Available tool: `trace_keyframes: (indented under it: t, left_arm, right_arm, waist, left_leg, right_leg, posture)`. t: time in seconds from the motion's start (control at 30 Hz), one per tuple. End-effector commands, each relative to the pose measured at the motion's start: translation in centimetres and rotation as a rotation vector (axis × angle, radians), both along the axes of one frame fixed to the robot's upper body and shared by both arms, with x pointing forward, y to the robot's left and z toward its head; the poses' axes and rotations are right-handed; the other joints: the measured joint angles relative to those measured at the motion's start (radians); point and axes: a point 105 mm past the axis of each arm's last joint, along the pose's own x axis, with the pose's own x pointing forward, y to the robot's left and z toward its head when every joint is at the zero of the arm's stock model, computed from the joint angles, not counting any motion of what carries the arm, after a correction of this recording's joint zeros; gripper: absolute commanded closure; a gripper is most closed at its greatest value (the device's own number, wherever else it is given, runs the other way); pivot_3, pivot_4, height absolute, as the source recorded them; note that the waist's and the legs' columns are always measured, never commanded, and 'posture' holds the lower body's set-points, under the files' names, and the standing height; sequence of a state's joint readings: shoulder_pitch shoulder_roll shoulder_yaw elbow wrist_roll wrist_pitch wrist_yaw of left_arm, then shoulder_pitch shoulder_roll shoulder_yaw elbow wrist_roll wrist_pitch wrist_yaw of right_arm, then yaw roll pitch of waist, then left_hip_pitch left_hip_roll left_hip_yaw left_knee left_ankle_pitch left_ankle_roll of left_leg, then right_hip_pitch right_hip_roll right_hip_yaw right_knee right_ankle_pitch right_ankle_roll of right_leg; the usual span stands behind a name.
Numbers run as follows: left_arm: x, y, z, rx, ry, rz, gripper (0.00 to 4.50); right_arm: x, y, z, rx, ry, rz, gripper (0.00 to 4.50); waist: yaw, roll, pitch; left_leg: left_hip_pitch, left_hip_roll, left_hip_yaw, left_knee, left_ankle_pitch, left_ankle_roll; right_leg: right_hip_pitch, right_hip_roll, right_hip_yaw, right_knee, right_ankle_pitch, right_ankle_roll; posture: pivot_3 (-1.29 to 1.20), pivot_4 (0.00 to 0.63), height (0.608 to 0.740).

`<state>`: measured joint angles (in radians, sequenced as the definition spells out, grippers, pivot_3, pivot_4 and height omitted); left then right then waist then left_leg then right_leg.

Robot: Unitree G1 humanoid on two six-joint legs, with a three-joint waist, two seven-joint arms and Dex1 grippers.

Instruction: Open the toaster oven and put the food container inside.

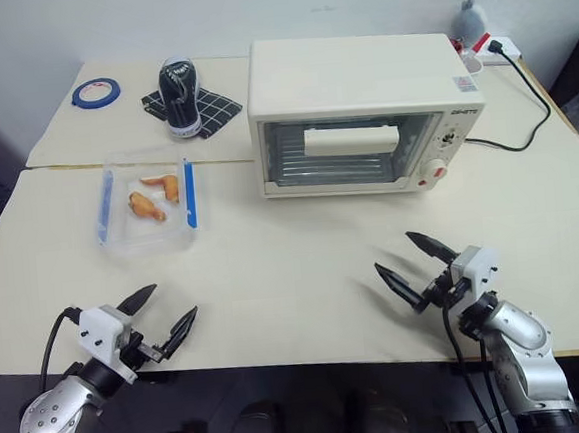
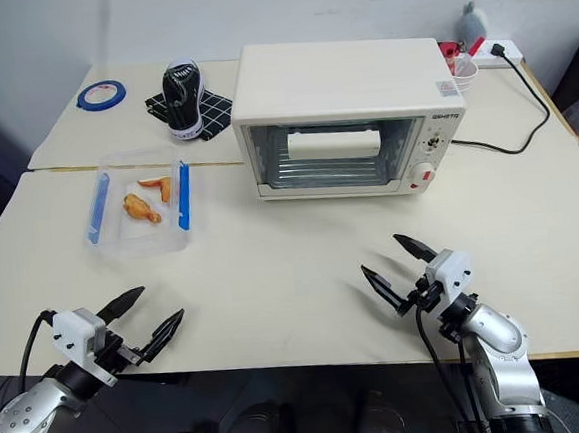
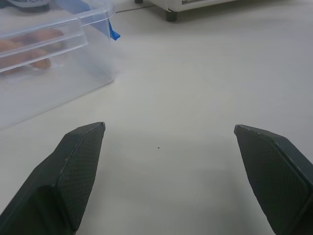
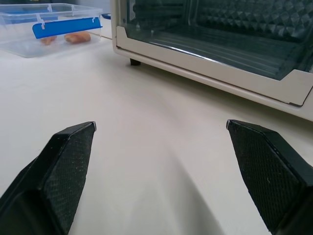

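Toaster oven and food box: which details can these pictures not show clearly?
- Cream-white boxy toaster oven: knob markings too small in the eye views; its top is cut off in the right wrist view.
- Clear plastic food container with blue clips: cut off at the left wrist view's edge, food blurred.

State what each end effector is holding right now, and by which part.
Nothing is held. The left end effector and the right end effector are both open over bare table, apart from the food container and the closed toaster oven.

shut toaster oven (image 1: 361,110), food container (image 1: 146,205) beside
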<state>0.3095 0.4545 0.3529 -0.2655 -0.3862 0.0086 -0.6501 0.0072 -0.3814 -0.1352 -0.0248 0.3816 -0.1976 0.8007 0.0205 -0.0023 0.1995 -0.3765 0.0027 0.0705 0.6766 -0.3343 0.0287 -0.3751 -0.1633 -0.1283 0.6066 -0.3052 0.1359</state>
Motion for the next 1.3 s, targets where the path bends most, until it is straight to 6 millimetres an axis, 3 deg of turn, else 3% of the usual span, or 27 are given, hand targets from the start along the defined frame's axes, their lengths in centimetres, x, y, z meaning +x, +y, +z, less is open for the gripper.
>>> trace_keyframes:
  t: [0.03, 0.1, 0.17, 0.3, 0.43, 0.53, 0.73, 0.97, 1.07, 1.23, 1.3]
  left_arm:
    - [0.4, -0.3, 1.3, 0.033, -0.051, -0.014, 0.0]
    - [0.8, -0.7, 3.5, -0.086, -0.096, -0.041, 0.0]
    - [0.7, -2.0, 5.9, -0.233, -0.075, -0.187, 0.0]
    - [1.5, -3.8, 9.4, -0.299, -0.101, -0.371, 0.0]
    - [2.4, -5.6, 11.4, -0.282, -0.118, -0.498, 0.0]
    - [3.2, -6.2, 12.0, -0.276, -0.143, -0.518, 0.0]
    - [3.8, -6.6, 12.0, -0.284, -0.153, -0.513, 0.0]
    - [4.0, -6.6, 11.0, -0.287, -0.127, -0.485, 0.0]
    - [4.0, -6.5, 10.4, -0.289, -0.099, -0.482, 0.0]
    - [4.8, -6.7, 11.1, -0.291, -0.105, -0.497, 0.0]
    - [5.4, -6.9, 11.6, -0.285, -0.117, -0.514, 0.39]
  right_arm:
    - [0.1, -0.4, 0.9, 0.002, -0.042, -0.009, 0.03]
    - [0.2, -0.9, 2.4, 0.029, -0.065, -0.008, 0.03]
    - [0.3, -1.3, 4.4, 0.05, -0.075, 0.026, 0.03]
    - [1.9, -1.6, 7.6, 0.07, -0.063, 0.082, 0.03]
    - [4.6, -1.2, 10.4, 0.112, -0.079, 0.094, 0.03]
    - [6.0, -0.5, 11.2, 0.114, -0.078, 0.106, 0.03]
    - [7.1, 1.0, 12.3, 0.125, -0.1, 0.145, 0.03]
    - [4.9, 3.7, 13.2, 0.086, -0.17, 0.317, 0.03]
    - [3.4, 4.1, 12.3, 0.025, -0.131, 0.385, 0.03]
    - [1.5, 3.1, 9.9, -0.098, -0.057, 0.422, 0.03]
    - [0.7, 2.7, 8.6, -0.165, -0.034, 0.435, 0.0]
  waist:
    - [0.0, 0.0, 0.0]
    - [0.001, 0.0, 0.0]
    - [0.002, 0.0, 0.0]
    - [0.0, 0.002, 0.001]
    - [-0.015, 0.002, 0.001]
    - [-0.022, 0.002, 0.001]
    - [-0.023, 0.002, 0.001]
    - [-0.022, 0.002, 0.001]
    - [-0.02, 0.002, 0.001]
    - [-0.02, 0.002, 0.001]
    - [-0.018, 0.002, 0.001]
  left_leg:
    - [0.0, 0.0, 0.0, 0.0, 0.0, 0.0]
    - [0.0, 0.0, 0.0, 0.0, 0.0, 0.0]
    - [0.0, 0.0, 0.0, 0.001, 0.0, 0.0]
    - [0.0, 0.0, -0.001, 0.003, 0.0, 0.0]
    - [0.0, 0.001, -0.001, 0.002, 0.001, -0.001]
    - [0.0, 0.001, 0.0, 0.002, 0.002, -0.002]
    - [-0.001, 0.002, 0.001, 0.002, 0.002, -0.001]
    - [-0.002, 0.005, 0.001, 0.004, 0.002, -0.002]
    - [-0.002, 0.008, 0.001, 0.004, 0.001, -0.004]
    - [-0.003, 0.009, 0.001, 0.004, 0.001, -0.004]
    - [-0.003, 0.009, 0.001, 0.004, 0.001, -0.004]
  right_leg:
    - [0.0, 0.0, 0.0, 0.0, 0.0, 0.0]
    - [0.0, 0.0, 0.0, 0.0, 0.0, 0.0]
    - [0.0, -0.001, 0.0, 0.001, 0.0, 0.0]
    - [0.0, -0.002, 0.001, 0.002, 0.0, 0.0]
    - [0.0, 0.002, 0.0, 0.005, 0.0, -0.001]
    - [0.0, 0.003, 0.0, 0.005, 0.0, -0.001]
    - [0.0, 0.004, -0.001, 0.003, 0.0, 0.0]
    - [0.0, 0.008, 0.002, 0.004, 0.0, 0.0]
    - [0.0, 0.011, 0.002, 0.003, 0.0, 0.0]
    - [-0.001, 0.013, 0.002, 0.002, 0.0, -0.001]
    - [-0.001, 0.013, 0.002, 0.002, 0.001, -0.001]
  posture:
    - [0.0, 0.15, 0.74]
    - [0.0, 0.15, 0.74]
    - [0.0, 0.15, 0.74]
    - [0.0, 0.15, 0.74]
    - [0.0, 0.15, 0.74]
    - [0.0, 0.15, 0.74]
    - [0.0, 0.15, 0.74]
    - [0.0, 0.15, 0.74]
    - [0.0, 0.15, 0.74]
    - [0.0, 0.15, 0.74]
    - [0.0, 0.15, 0.74]
